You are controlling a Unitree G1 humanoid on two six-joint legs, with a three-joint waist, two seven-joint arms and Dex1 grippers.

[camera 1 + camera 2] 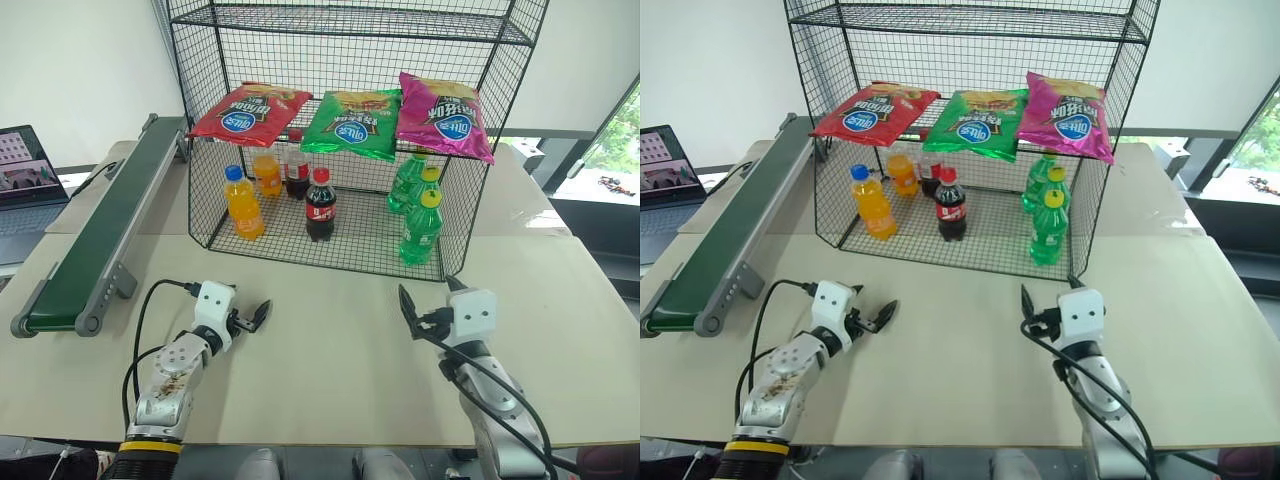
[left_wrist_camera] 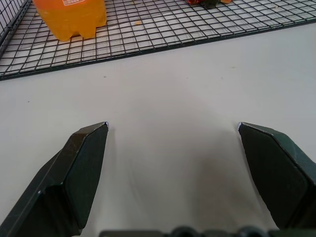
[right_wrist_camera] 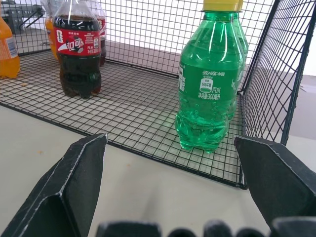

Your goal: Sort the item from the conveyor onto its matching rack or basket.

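Your left gripper (image 1: 258, 316) and right gripper (image 1: 407, 305) both stand spread and empty, low in the frame over the table (image 1: 330, 340); a fresh reach could snag the rack (image 1: 350, 130) mesh or knock the bottles; the green chip bag (image 1: 353, 123), glossy and crinkled with a blue round logo, already lies on the rack's middle tier, upper centre, between the red bag (image 1: 248, 112) and the magenta bag (image 1: 443, 115); the conveyor (image 1: 95, 240) at left looks bare.
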